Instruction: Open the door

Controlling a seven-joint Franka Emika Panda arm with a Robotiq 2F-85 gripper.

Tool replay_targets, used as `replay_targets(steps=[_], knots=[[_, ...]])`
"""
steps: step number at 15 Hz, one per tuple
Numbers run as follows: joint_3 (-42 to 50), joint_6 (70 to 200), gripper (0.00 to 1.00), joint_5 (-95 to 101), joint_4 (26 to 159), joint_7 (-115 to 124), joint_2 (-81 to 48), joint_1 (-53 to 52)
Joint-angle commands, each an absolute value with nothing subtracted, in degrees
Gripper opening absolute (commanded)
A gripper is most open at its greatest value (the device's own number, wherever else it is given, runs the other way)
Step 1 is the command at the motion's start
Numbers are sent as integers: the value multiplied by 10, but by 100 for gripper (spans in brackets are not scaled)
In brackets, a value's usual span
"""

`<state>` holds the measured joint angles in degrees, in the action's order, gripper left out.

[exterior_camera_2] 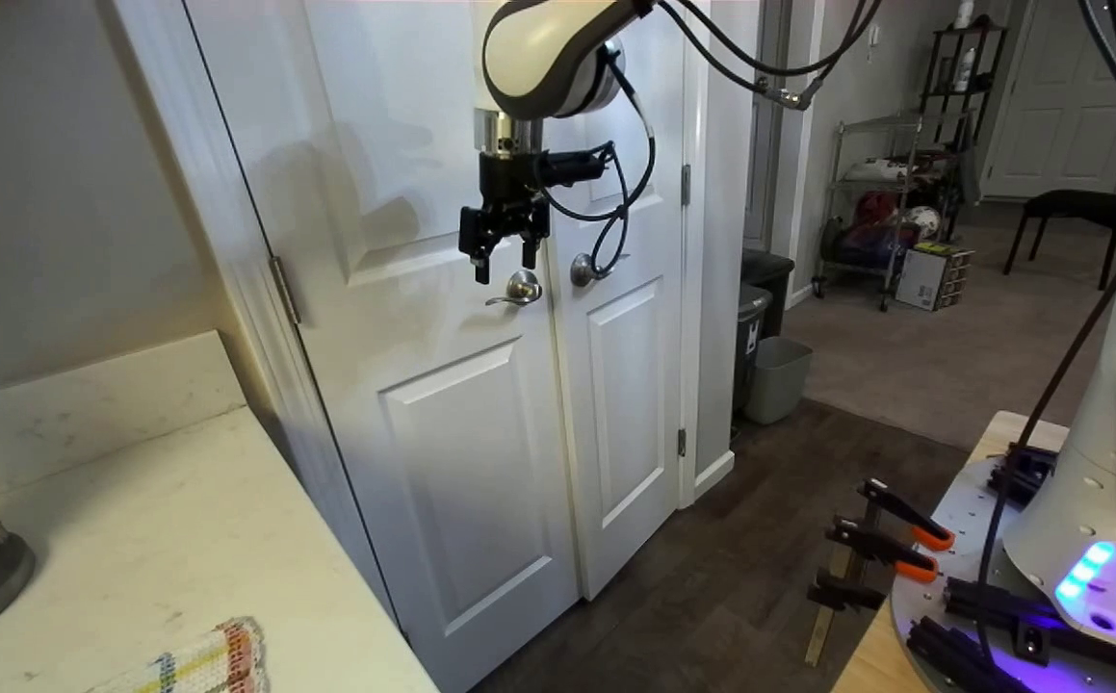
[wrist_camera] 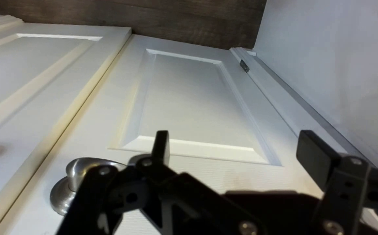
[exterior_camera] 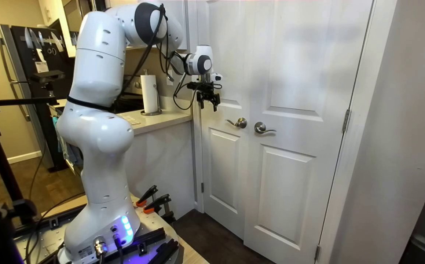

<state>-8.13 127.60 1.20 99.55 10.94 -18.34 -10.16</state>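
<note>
**One door (exterior_camera: 222, 154) looks closed, gripper (exterior_camera_2: 506, 269) released near its lever handle (exterior_camera: 240, 123)**

Door: upright, right beside the end of the counter (exterior_camera: 168, 119), hinge side nearest it. Matching leaf (exterior_camera: 289, 176): next to the door, on the side away from the counter. Robot arm (exterior_camera: 98, 84): in front of the counter in an exterior view, upper links angled over to the door. Paper towel roll (exterior_camera: 149, 93): upright on the counter. Gripper: hangs fingers-down before the door in both exterior views, sideways between counter and lever handle, higher than the handle and apart from it; fingers (wrist_camera: 317, 159) spread wide. Lever handle: door edge away from the counter, tip pointing counterward. Lower hinge (exterior_camera: 202, 187): counter-side edge.
</note>
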Motion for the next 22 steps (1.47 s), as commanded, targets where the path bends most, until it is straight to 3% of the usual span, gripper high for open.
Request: replay_targets(steps=[1,10,22], knots=[[-63,1296,100,35,961,113,-224,-109],[-27,1312,100,46,893,115,-310,-108],[-26,1306,100,34,883,110,-317,-107]])
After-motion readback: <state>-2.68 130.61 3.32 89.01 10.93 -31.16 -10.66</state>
